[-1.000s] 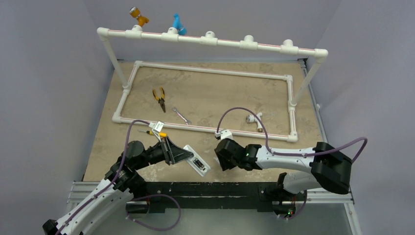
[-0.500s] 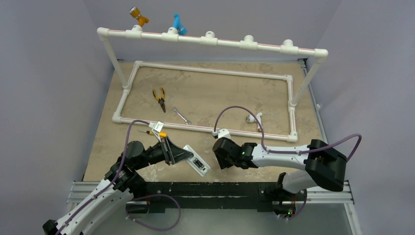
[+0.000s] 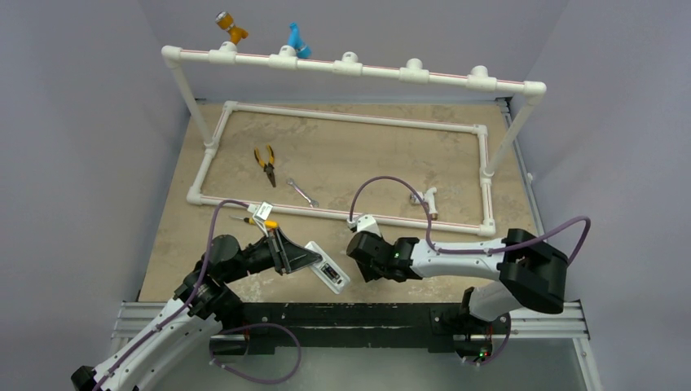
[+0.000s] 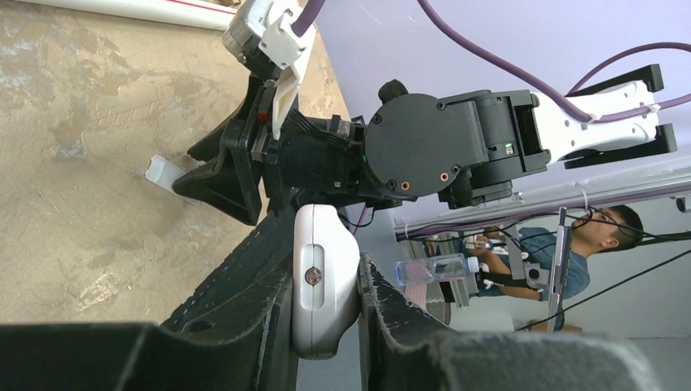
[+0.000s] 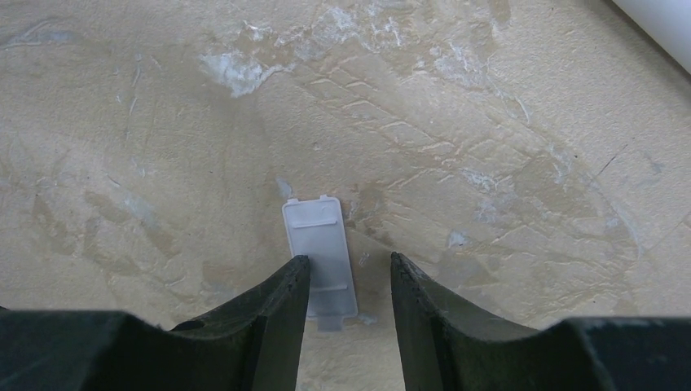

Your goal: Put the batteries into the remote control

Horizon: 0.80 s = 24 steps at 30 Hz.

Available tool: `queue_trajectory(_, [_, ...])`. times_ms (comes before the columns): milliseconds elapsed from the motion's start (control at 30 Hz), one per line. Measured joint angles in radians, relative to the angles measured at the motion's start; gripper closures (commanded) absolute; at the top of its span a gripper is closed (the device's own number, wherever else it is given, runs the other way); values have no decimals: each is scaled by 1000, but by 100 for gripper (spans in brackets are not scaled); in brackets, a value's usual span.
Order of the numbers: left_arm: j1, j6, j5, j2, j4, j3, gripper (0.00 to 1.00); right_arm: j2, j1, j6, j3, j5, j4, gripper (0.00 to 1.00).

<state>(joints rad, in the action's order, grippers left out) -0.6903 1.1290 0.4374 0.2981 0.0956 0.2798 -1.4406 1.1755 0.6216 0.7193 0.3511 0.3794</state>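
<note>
We are gripping the remote control (image 4: 324, 281) in the left gripper (image 4: 324, 269). Its 2 fingers are closed across the handset's thickness at one end and are lifting it clear of the table (image 5: 530, 163), near the front edge. From above, the remote's back is facing up and showing a dark recess. We cannot tell whether the batteries are sitting in it, and no loose cell is showing in any view.

We are hanging the right gripper (image 5: 349, 265) low over the flat white cover piece (image 5: 319, 252). Its jaws are parted and gripping nothing. The left finger is overlapping the cover's near corner while the right finger is standing off to its side.

By our reading, we are going for the cover so that we can close the compartment. To do that well:
1. We are wanting the jaws centred, so we should shift slightly left until the cover lies between both tips.
2. The piece is thin and flat on the table, so the tips need to reach the surface and pinch its long edges, or it may skid away.
3. The remote needs a steady, level hold meanwhile.
</note>
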Motion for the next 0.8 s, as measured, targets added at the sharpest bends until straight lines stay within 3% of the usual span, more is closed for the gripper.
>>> queue_trajectory(800, [0, 0, 0, -13, 0, 0, 100, -55, 106, 6, 43, 135, 39, 57])
